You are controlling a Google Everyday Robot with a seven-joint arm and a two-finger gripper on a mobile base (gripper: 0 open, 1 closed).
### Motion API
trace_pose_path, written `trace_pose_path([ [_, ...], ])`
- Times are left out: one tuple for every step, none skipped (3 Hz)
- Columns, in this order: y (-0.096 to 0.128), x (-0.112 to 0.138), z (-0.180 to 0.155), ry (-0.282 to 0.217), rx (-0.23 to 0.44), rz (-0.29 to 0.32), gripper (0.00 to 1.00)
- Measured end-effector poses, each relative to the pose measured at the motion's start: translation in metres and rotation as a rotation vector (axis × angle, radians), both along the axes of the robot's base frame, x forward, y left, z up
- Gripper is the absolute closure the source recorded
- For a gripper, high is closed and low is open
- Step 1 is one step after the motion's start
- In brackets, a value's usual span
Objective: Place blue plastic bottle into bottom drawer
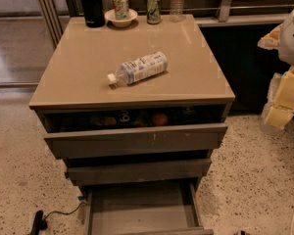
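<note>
A small clear plastic bottle (137,68) with a white cap and a blue-and-white printed label lies on the smooth, glossy tan cabinet top (88,53). Nearer, the open bottom drawer (137,207) has a flat, matt grey interior. The speckled stone-look floor (255,170) shines faintly. At the right edge, the gripper (283,104) shows pale yellow parts, possibly matt plastic.

Three drawers (137,141) (137,170) (137,204); two plastic bottles (137,68) (177,3); two cans (121,5) (153,7); one bowl (110,17); one black flask (91,4); one end effector (282,102), at right edge.
</note>
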State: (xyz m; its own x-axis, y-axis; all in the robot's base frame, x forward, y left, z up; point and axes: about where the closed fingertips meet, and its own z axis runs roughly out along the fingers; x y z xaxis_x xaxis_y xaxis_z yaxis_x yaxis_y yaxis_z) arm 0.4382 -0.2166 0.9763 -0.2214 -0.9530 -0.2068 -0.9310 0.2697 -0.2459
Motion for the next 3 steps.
trace_pose_path([
  [0.002,0.002,0.000,-0.013,0.007,-0.006,0.00],
  [0.007,0.016,0.003,-0.038,0.030,0.005,0.00],
  [0.019,0.045,0.005,-0.076,0.065,0.045,0.00],
])
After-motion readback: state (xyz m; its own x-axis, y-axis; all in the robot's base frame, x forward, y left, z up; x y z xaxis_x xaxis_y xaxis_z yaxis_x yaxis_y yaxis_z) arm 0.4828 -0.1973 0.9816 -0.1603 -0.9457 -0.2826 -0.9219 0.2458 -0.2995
